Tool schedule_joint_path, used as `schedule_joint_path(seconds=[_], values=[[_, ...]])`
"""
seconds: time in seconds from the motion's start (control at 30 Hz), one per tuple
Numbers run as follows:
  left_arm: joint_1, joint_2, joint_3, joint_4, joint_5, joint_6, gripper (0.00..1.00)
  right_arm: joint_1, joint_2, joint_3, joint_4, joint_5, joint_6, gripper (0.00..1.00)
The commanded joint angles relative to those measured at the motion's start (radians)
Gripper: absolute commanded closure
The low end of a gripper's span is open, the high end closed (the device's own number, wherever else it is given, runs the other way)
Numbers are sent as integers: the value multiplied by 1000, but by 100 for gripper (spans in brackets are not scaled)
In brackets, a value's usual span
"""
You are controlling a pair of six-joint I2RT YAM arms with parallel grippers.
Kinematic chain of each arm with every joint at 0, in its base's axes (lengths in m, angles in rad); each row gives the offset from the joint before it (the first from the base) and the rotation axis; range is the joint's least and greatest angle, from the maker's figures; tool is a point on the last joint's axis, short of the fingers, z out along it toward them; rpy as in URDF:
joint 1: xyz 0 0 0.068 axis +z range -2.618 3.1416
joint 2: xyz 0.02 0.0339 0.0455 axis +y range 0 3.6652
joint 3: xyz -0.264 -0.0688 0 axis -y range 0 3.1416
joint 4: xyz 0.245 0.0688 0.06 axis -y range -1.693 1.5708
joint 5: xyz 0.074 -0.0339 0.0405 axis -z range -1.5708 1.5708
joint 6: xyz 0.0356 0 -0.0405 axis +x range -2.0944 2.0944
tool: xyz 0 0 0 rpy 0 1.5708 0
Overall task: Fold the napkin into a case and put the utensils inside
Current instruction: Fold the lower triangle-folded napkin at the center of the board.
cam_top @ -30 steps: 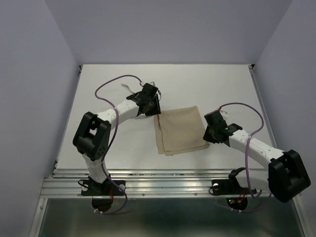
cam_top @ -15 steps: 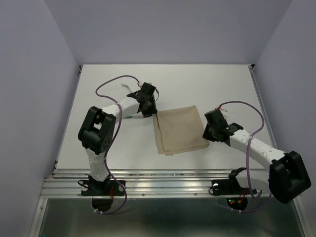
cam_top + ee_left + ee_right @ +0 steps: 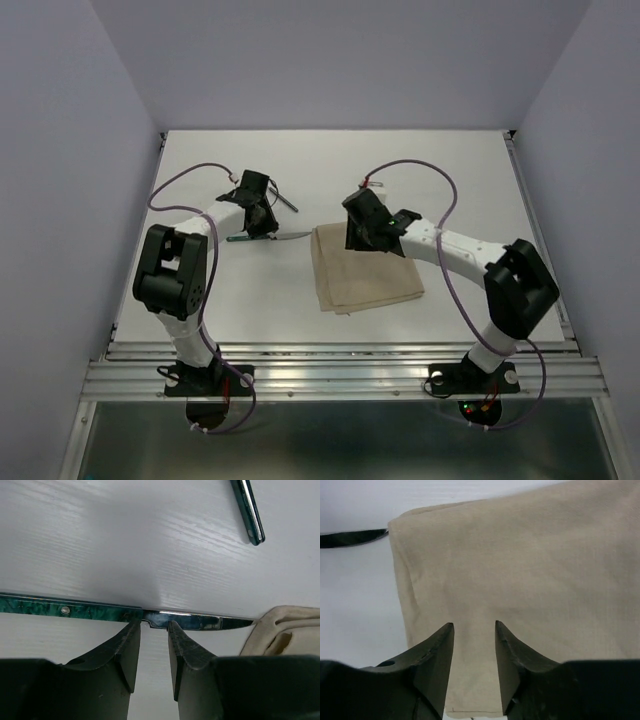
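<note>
The beige napkin (image 3: 368, 268) lies folded flat in mid-table. My right gripper (image 3: 358, 240) hangs open over its far left part; in the right wrist view the jaws (image 3: 474, 625) stand apart above bare cloth (image 3: 530, 565), holding nothing. A knife (image 3: 270, 237) with a dark green handle lies crosswise just left of the napkin's far corner. My left gripper (image 3: 260, 228) is right over it, open. In the left wrist view its fingertips (image 3: 153, 625) sit at the knife (image 3: 190, 621) where handle meets blade. A second green-handled utensil (image 3: 284, 199) lies farther back.
Purple cables (image 3: 420, 170) loop over both arms. White walls close in the table on the left, back and right. A metal rail (image 3: 330, 375) runs along the near edge by the arm bases.
My right arm swung from the napkin's right edge to its far left part and its jaws opened. My left gripper moved left, off the napkin's corner, to the knife.
</note>
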Motion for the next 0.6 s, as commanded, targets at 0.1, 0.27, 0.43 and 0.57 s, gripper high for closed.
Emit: schedule_joint_path(seconds=[0.1,0.27,0.43,0.57], values=[[71,70,-18,9,-5,-32,60,99,245,289,26,68,-87,46],[131,128,13,0,-6,-57,61,117,409,422,-3,79,-115,45],[173,151,25,-2,3,-61,62,117,474,493,-11,105,-135,44],[173,112,10,24,44,-64,62,135,512,536,-20,122,-147,44]])
